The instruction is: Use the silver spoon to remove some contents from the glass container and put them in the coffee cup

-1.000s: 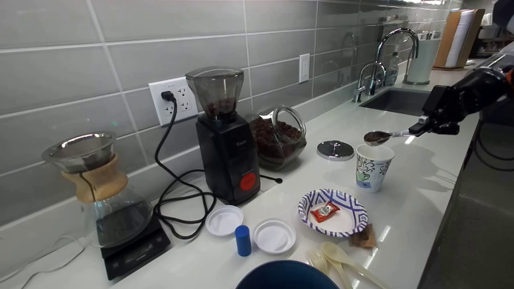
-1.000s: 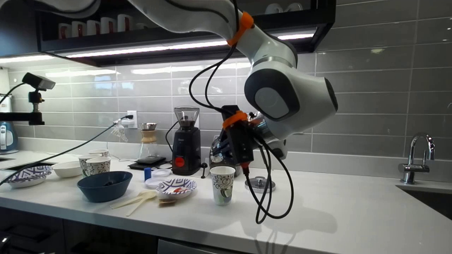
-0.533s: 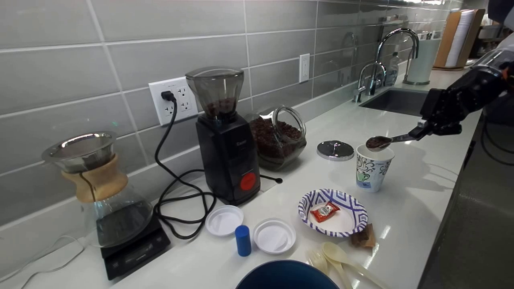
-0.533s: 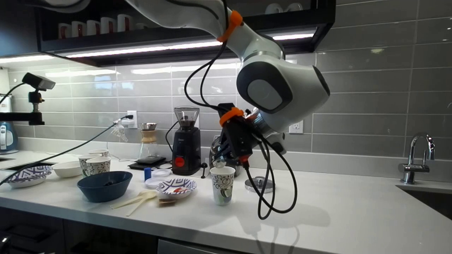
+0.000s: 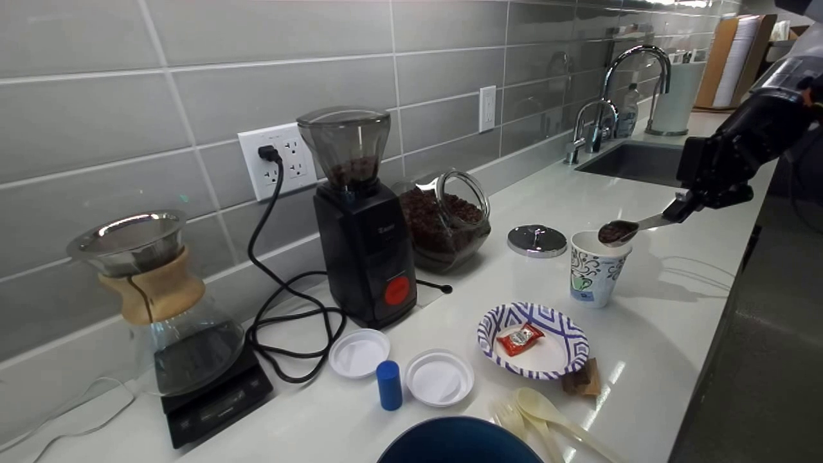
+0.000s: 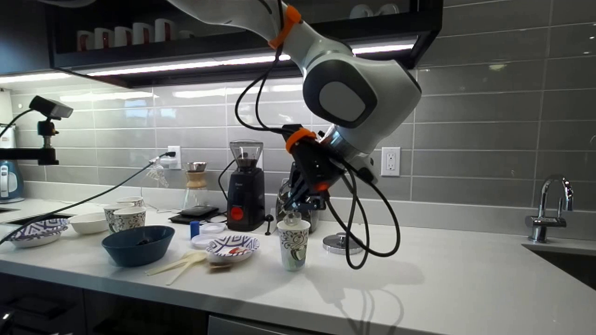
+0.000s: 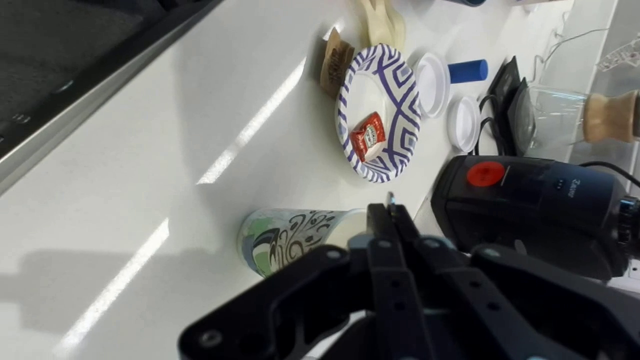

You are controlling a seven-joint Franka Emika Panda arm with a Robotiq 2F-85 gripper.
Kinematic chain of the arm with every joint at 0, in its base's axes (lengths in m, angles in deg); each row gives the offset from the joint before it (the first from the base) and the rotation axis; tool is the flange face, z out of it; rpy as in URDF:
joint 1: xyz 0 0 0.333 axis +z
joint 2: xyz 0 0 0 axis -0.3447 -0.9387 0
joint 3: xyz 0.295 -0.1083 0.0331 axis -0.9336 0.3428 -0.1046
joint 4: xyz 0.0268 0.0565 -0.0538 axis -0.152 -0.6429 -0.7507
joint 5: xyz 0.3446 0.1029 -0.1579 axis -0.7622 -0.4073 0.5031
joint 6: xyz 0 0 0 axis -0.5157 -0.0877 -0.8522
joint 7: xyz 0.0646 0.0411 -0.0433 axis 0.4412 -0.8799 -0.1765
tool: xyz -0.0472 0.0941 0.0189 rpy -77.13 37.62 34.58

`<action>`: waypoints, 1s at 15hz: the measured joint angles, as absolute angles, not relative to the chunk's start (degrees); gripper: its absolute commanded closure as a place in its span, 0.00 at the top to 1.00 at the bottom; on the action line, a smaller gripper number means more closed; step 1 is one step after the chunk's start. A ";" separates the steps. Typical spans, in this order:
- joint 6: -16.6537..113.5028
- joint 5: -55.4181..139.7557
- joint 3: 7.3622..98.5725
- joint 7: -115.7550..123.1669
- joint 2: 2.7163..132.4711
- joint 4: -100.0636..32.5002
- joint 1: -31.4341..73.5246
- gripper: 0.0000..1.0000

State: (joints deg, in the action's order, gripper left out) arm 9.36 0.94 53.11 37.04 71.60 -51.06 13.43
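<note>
Silver spoon [image 5: 652, 222], pinched in the hand [image 5: 680, 209], shows dark contents [image 5: 616, 231] only in an exterior view.

spoon [image 5: 649, 223]: shiny metal
jar [image 5: 447, 241]: clear, glossy glass
cup [image 5: 598, 273]: smooth printed paper
metal lid [image 5: 537, 240]: polished, mirror-like
grinder [image 5: 366, 251]: smooth, low-sheen plastic
counter [image 5: 656, 321]: smooth, glossy
wall tiles [image 5: 283, 32]: smooth, glossy
collar [image 5: 166, 292]: matt wood

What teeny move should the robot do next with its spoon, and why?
Probably tip the spoon gently to pour: its front end looks to be over the cup in both exterior views, carrying dark bits.
</note>
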 measured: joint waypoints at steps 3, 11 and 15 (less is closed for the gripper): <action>12.08 3.90 52.38 34.31 72.51 -51.19 14.57 0.01; 18.85 13.51 49.79 24.91 74.88 -52.16 18.26 0.01; 19.57 19.48 48.38 19.79 76.00 -52.15 20.28 0.01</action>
